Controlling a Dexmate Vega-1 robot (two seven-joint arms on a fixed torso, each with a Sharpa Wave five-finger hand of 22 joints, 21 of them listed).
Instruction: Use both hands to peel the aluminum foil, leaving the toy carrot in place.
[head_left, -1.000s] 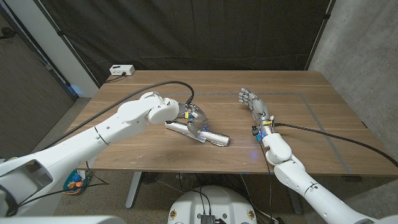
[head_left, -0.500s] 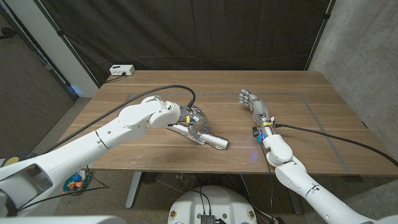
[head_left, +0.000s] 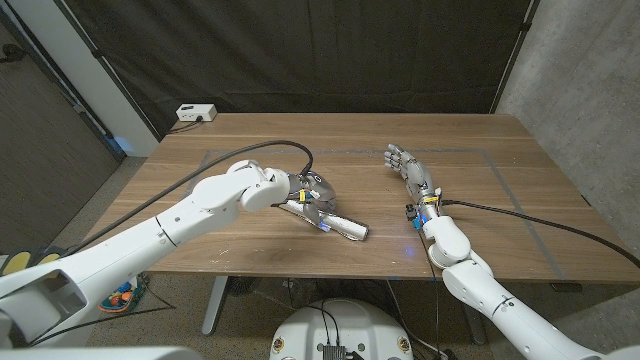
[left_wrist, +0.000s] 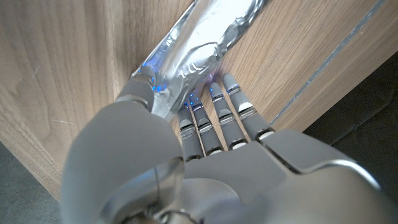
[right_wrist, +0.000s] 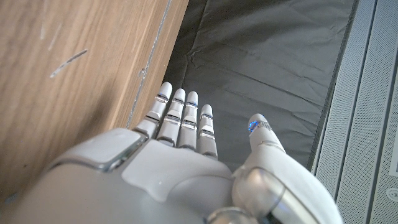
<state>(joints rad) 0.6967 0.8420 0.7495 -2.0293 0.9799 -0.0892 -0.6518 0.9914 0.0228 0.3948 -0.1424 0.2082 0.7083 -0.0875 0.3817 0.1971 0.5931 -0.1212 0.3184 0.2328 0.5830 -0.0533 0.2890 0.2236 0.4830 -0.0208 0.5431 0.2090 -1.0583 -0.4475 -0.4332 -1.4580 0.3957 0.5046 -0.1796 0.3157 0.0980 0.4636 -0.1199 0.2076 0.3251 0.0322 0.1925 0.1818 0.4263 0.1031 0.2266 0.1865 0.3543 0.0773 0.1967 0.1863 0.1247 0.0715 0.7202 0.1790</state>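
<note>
Left robot hand (left_wrist: 205, 134) grips one crinkled silver foil-wrapped bundle (left_wrist: 199, 46) on the wooden bench (head_left: 500, 180), fingertip contact clearest at the wrist; right robot hand (head_left: 408, 167) rests empty, fingers extended.

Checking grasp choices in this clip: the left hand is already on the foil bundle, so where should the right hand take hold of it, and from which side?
Probably the free end of the foil bundle, which points toward the robot's right. The bundle lies long and low on the table, and the left hand covers its other end, fingers against the foil. The right hand, open and apart, could come in from its own side and pinch a crinkled edge there.
</note>
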